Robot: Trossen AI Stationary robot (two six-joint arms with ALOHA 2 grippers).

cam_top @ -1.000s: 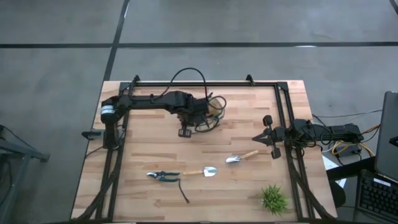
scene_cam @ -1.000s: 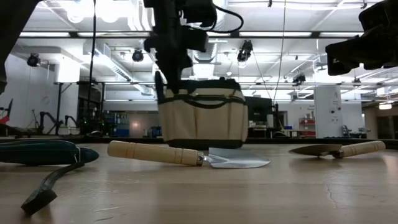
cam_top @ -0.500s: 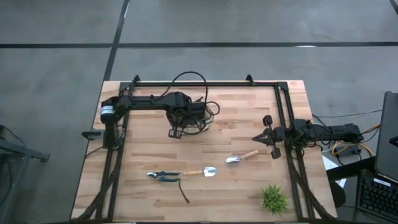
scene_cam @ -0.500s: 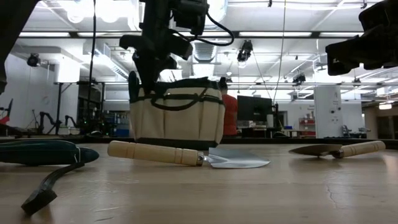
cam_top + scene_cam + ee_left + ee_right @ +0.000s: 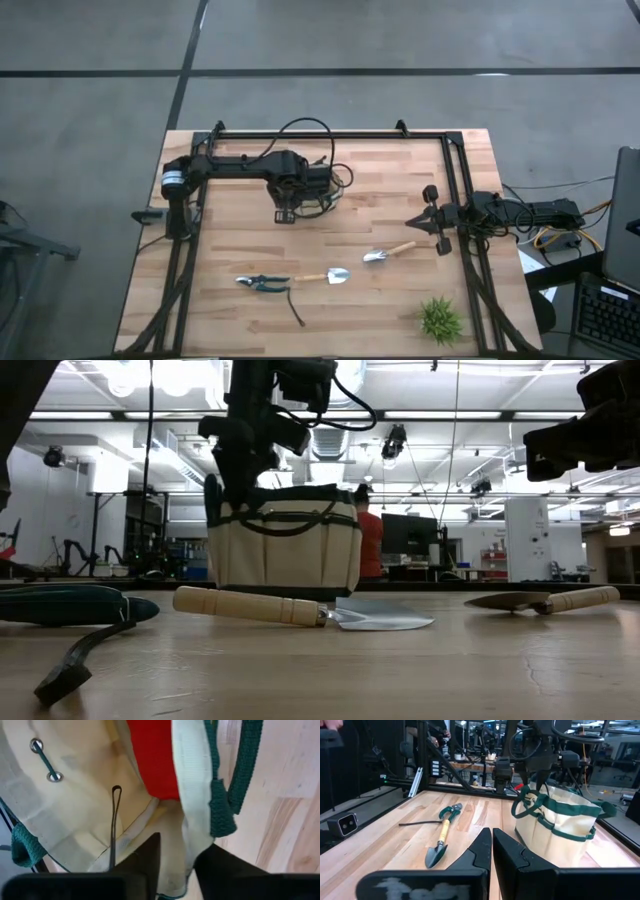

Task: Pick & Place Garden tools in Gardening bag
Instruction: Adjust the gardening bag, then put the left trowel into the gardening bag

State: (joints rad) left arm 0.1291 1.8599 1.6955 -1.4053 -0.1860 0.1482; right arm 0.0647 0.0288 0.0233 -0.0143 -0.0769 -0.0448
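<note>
The left gripper (image 5: 175, 865) had its two dark fingers opening at the rim of the gardening bag (image 5: 283, 550), one finger inside the bag and one outside its cream wall. The left arm reached from the table's left rear corner across to the bag, its wrist pointing down from above. The bag stood on the wooden table (image 5: 400, 190) near the rear middle, tan with dark green trim and looped handles. Inside it lay a red item (image 5: 152, 760) against the pale lining. The right gripper (image 5: 491, 845) rested at the table's right edge with its fingers pressed together, holding nothing. Two trowels (image 5: 329, 276) (image 5: 388, 253) and green-handled pruners (image 5: 262, 284) lay on the front half, well apart from the bag.
</note>
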